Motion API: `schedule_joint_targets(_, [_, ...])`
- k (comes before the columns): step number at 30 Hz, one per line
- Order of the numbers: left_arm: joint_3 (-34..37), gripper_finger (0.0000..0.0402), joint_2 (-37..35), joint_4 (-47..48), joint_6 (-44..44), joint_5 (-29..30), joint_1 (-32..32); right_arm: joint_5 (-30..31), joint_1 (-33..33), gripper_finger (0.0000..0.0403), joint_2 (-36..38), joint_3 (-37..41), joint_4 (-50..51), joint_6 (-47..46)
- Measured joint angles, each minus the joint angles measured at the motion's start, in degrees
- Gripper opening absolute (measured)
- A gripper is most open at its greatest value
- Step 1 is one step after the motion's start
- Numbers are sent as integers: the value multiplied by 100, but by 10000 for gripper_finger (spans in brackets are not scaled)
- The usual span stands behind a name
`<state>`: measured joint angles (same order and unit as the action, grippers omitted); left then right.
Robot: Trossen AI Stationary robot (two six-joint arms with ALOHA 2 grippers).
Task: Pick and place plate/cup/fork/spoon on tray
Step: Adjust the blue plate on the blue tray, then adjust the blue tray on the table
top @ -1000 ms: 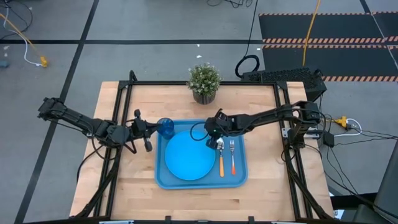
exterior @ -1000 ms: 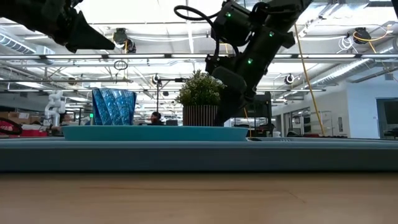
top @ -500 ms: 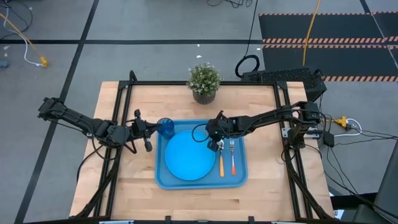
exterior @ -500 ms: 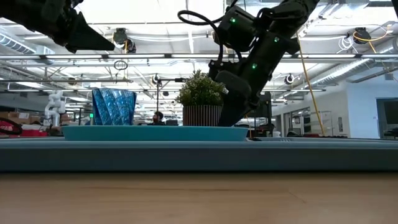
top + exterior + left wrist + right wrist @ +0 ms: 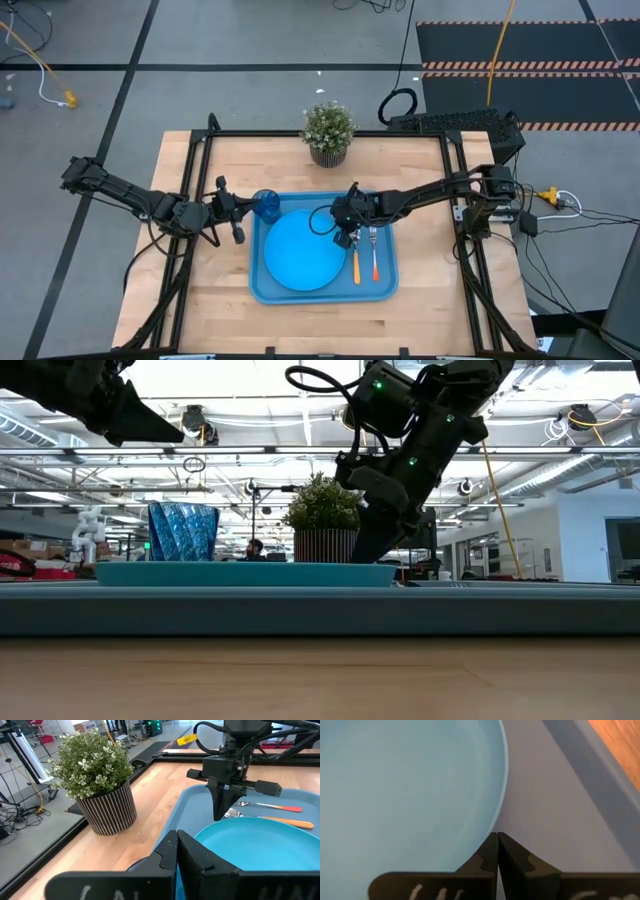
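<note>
**A:** As listed from the overhead picture, what lies on the counter [image 5: 420, 170]?

**B:** Item one: tray [image 5: 385, 285], rectangular, blue, raised rim, at the centre of the frame. Item two: plate [image 5: 300, 250], round, sky-blue, flat on the tray's left half. Item three: cup [image 5: 266, 204], dark blue, translucent, upright in the tray's upper left corner, just beside the plate's rim. Item four: spoon [image 5: 355, 262], yellow-orange handle, lying on the tray just right of the plate. Item five: fork [image 5: 374, 255], reddish-orange handle, just right of the spoon and parallel to it, tines toward the top of the frame. Item six: potted plant [image 5: 328, 132], striped pot, above the tray near the counter's upper edge.

**A:** And the tools?

**B:** Right tool [image 5: 345, 238]: at the frame's centre, over the tray at the plate's right rim, by the spoon's bowl; jaws closed together, gripping nothing. Its wrist picture shows the two fingers [image 5: 487, 855] pressed together at the plate's edge. Left tool [image 5: 238, 232]: left of centre, just outside the tray's left rim, near the cup; jaws closed, empty.

**A:** Level view?

**B:** Cup at left, plant at centre, right tool coming down behind the tray's rim.
</note>
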<state>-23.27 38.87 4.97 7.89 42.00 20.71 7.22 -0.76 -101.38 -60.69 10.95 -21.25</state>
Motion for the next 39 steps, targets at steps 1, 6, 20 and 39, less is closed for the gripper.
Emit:
schedule_joint_targets(1, [0,7,0,0,10,0,0,0,-10,0,0,0,1,-16])
schedule_joint_targets(6, [-2,6,0,0,13,0,0,0,-55,0,0,0,12,-57])
schedule_joint_targets(20, [-7,3,11,572,430,33,-7,663,-65,0,1148,0,1100,-656])
schedule_joint_targets(39, [-7,5,13,902,618,48,206,-578,-991,0,1658,632,3880,-4844])
